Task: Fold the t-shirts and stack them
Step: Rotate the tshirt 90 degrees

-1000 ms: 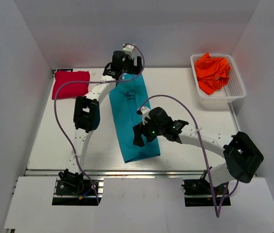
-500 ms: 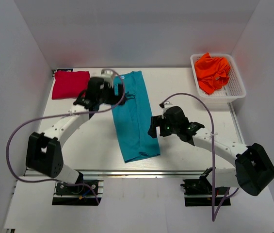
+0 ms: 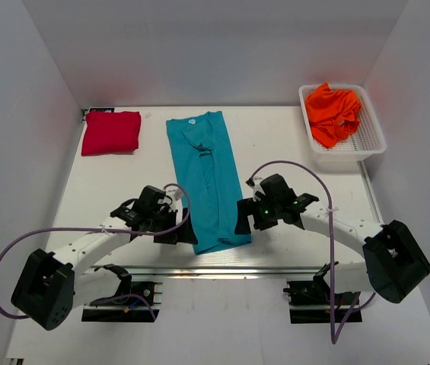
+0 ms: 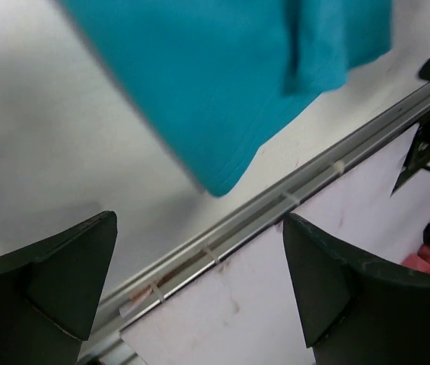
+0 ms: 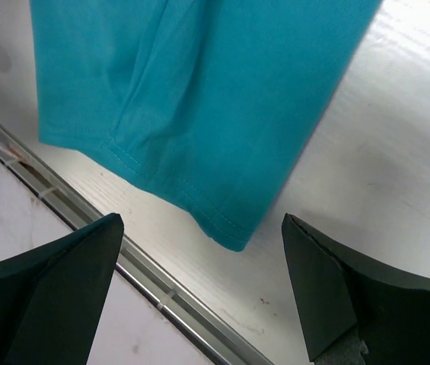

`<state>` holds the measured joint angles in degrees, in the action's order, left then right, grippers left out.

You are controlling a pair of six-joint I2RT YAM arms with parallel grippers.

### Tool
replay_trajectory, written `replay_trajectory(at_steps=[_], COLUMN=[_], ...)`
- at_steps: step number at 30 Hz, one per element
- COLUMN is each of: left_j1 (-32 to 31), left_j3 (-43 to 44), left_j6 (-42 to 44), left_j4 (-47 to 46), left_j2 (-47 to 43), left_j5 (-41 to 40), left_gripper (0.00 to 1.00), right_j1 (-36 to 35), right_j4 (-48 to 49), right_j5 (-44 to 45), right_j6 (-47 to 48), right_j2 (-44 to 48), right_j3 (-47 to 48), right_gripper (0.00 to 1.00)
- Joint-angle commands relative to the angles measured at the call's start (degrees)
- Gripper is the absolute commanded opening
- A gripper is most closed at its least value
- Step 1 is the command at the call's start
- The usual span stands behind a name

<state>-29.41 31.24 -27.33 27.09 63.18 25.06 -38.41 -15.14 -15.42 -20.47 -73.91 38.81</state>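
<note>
- Crimson t-shirt: folded into a compact rectangle, flat at the far left corner of the white surface, well apart from the other garments
- Left claw: low over the near part of the surface, just beside the near left corner of the teal shirt. Its black fingers are spread wide with nothing between them. The wrist view looks past them to bare surface, the metal rail along the near edge and the shirt's corner
- Teal t-shirt: centre of the surface, folded lengthwise into a long narrow strip. The collar end is toward the far edge and the hem end near the rail, and the strip slants slightly so that the hem end lies further right. There is a creased bunch of cloth in the far half; otherwise it lies flat
- Right claw: low and just beside the near right corner of the teal strip, fingers wide apart and empty. Its wrist view shows the stitched hem corner lying flat between them
- Orange t-shirt: crumpled and unfolded, heaped inside the white perforated basket at the far right corner of the surface
</note>
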Motion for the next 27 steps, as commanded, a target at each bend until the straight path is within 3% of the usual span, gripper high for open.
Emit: replay_trajectory(at_steps=[1,11,14,18,22,23,25,27], left_j1=[-1.9,-8.4,-10.4,-12.3,-13.4,-14.1,-14.1,-14.6], left_j3=[-1.4,2.1,2.7,4.5,6.6,7.2,7.2,7.7], left_j6=[-3.2,-4.8,-5.5,-6.1,-6.1,-6.1,-6.1,-6.1], left_j4=[2.9,-0.7,-1.3,-1.3,1.8,2.4,3.6,3.6], left_j2=[1.2,9.8,14.0,16.6,18.9,18.9,19.4,19.4], left_j5=[1.8,-2.2,-4.0,-6.5,-9.4,-10.2,-11.5,-11.5], left_gripper=[1.00,0.79,0.67,0.61,0.49,0.47,0.32,0.26], right_j1=[0.3,0.2,0.2,0.3,0.5,0.3,0.2,0.5], right_j4=[-0.8,-1.8,-1.3,0.0,-0.1,-0.1,0.1,0.5], right_j5=[-4.7,-4.4,-3.5,-2.4,-1.1,-1.0,-0.7,-0.1], right_j6=[1.3,-2.3,-3.3,-5.3,-6.3,-6.5,-6.7,-7.0], right_j2=[-2.2,-3.3,-4.0,-4.0,-4.1,-4.6,-5.1,-5.7], right_j3=[-0.2,-3.6,-4.2,-5.2,-5.3,-5.3,-5.3,-5.6], right_gripper=[0.90,0.89,0.83,0.74,0.52,0.41,0.26,0.12])
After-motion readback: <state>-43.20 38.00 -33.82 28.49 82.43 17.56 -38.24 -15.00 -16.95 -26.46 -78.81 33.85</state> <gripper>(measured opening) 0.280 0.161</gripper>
